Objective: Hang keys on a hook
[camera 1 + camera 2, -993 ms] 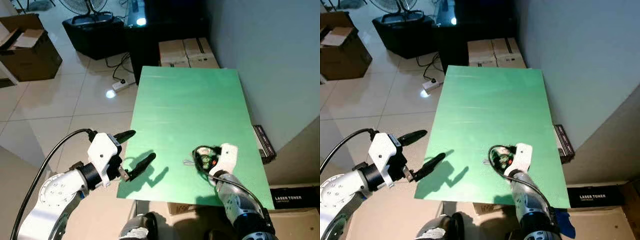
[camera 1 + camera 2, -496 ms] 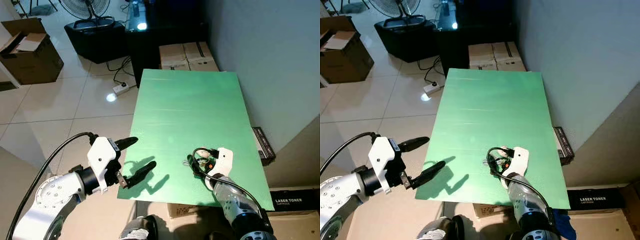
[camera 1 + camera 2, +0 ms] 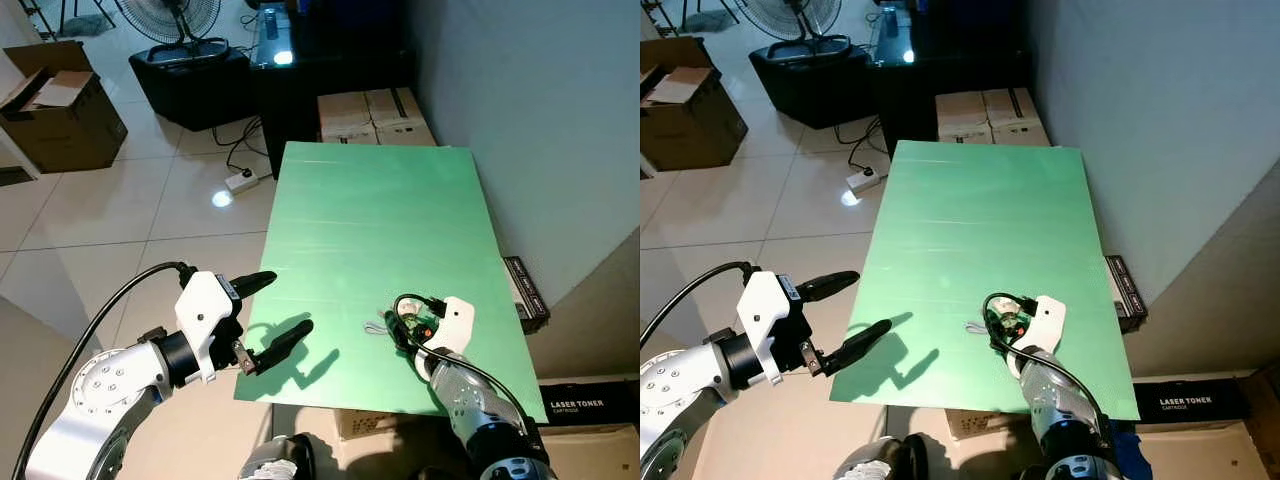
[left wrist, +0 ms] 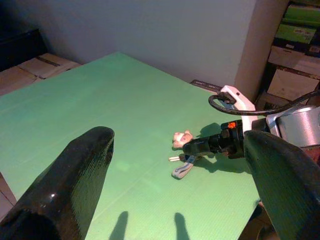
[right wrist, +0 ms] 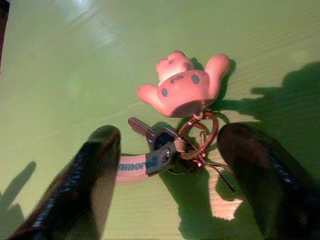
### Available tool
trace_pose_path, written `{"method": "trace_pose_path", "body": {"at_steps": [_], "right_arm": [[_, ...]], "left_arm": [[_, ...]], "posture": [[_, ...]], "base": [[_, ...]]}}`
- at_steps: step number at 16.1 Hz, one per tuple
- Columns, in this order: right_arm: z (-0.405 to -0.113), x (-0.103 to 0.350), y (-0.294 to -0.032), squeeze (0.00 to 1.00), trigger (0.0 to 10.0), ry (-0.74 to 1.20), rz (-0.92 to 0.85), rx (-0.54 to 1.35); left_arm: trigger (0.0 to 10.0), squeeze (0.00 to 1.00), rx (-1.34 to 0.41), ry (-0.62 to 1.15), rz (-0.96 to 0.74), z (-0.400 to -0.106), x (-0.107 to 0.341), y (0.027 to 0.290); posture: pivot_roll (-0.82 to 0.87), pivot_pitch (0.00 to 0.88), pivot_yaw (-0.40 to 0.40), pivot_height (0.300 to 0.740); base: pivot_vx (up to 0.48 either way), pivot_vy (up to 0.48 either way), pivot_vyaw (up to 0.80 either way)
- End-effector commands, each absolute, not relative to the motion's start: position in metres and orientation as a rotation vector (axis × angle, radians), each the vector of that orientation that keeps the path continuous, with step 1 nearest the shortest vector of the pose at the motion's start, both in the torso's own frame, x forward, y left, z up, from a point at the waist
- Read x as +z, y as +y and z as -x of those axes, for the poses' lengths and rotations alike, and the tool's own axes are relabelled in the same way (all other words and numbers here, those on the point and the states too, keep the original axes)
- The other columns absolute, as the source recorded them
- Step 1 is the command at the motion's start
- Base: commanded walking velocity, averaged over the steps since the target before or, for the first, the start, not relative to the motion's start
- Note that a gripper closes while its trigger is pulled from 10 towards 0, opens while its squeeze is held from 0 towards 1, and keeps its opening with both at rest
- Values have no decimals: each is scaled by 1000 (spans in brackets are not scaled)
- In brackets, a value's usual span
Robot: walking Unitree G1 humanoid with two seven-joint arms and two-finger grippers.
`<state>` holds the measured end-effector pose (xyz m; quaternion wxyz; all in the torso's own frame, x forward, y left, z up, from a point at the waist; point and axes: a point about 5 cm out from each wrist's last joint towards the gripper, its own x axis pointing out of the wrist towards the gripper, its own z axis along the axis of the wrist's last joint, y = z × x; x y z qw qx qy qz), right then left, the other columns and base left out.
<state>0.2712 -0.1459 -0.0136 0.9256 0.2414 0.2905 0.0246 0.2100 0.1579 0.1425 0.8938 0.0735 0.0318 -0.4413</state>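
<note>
The keys [image 5: 172,145] lie on the green table [image 3: 380,200] near its front edge: a metal ring with a pink figure charm [image 5: 182,85], a dark key and a short strap. My right gripper [image 5: 169,134] is open low over them, one black finger on each side of the ring, not touching it. In the head view the right gripper [image 3: 398,328] sits just right of the keys [image 3: 374,324]. My left gripper [image 3: 283,303] hovers open over the table's front left edge, holding nothing; its view looks across at the keys [image 4: 181,155].
A grey wall runs along the table's right side. Cardboard boxes [image 3: 375,105] and a dark cabinet stand behind the table. A fan [image 3: 180,20], an open carton [image 3: 60,100] and a power strip [image 3: 242,177] are on the tiled floor to the left.
The head camera has tilted up slightly. My right wrist has edged a little to the right beside the keys; the keys and the left arm have stayed put.
</note>
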Motion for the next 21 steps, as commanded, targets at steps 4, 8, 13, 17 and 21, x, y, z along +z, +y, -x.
{"method": "trace_pose_path", "body": {"at_steps": [4,8,13,17,21], "right_arm": [[-274,-15,-147,0,0,611,-529,41],[-277,-14,-149,0,0,613,-516,34],[-279,-14,-153,0,0,610,-516,14],[-279,-15,-153,0,0,611,-502,13],[-283,-10,-157,0,0,562,-395,0]], "left_arm": [[10000,0,-916,69,-162,-211,146,160],[10000,0,-917,70,-164,-211,146,160],[10000,0,-918,69,-163,-211,145,159],[10000,0,-923,70,-165,-212,145,158],[10000,0,-917,66,-165,-213,145,158]], "posture": [[152,107,116,740],[154,104,116,740],[155,100,120,740],[153,91,123,740],[151,90,122,740]], "base": [[0,0,0],[0,0,0],[0,0,0],[0,0,0],[0,0,0]]}}
